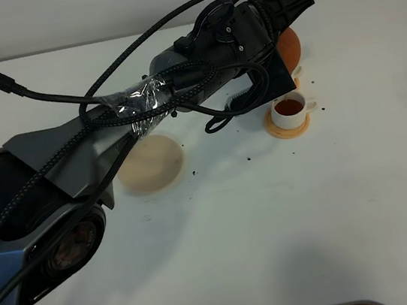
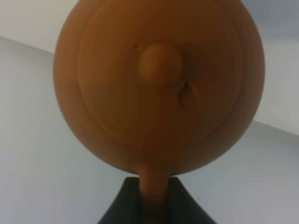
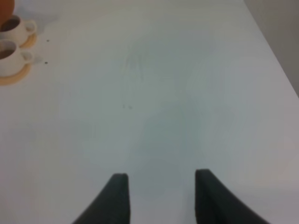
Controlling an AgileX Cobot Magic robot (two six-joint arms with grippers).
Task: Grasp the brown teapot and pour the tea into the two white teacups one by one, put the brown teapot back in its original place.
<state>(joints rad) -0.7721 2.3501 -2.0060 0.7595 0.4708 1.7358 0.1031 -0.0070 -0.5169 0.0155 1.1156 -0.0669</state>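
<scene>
**Kid:** Where is the brown teapot?

**Me:** Up in the air, in my left gripper. It pinches the loop handle tight. The pot is past the near white teacup, which already has tea in it. The far white teacup is mostly hidden from above, so I think the pot is over it, but I'm not sure.

**Kid:** Is it hard to hold?

**Me:** It's clay, so likely heavy, smooth and easy to break. The handle is the best spot to grab.

**Kid:** And your other gripper?

**Me:** My right gripper is partly open, holding nothing. The pale round disc sits bare, waiting for the pot.
</scene>
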